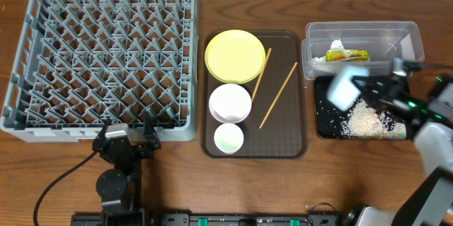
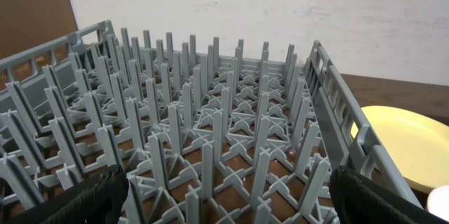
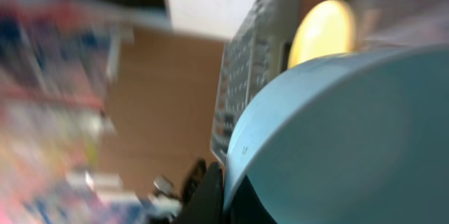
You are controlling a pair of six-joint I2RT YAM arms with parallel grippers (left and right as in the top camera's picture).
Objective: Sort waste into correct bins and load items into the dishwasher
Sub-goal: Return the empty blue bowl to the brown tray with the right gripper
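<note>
My right gripper (image 1: 377, 88) is shut on the rim of the pale blue bowl (image 1: 345, 88), which hangs tilted and blurred over the black tray (image 1: 320, 124). Loose white rice (image 1: 368, 120) lies in that tray. In the right wrist view the bowl (image 3: 351, 133) fills the lower right of the frame, with two dark fingers (image 3: 210, 194) on its edge. The green-and-yellow wrapper (image 1: 347, 55) lies in the clear tub (image 1: 412, 36). My left gripper (image 1: 129, 137) stands open at the front edge of the grey dish rack (image 1: 106, 56), nothing between its fingers (image 2: 91, 197).
A brown serving tray (image 1: 287, 141) in the middle carries the yellow plate (image 1: 234, 56), a white bowl (image 1: 230, 103), a small white cup (image 1: 228, 138) and two chopsticks (image 1: 277, 95). The rack's upright pegs (image 2: 210, 140) fill the left wrist view.
</note>
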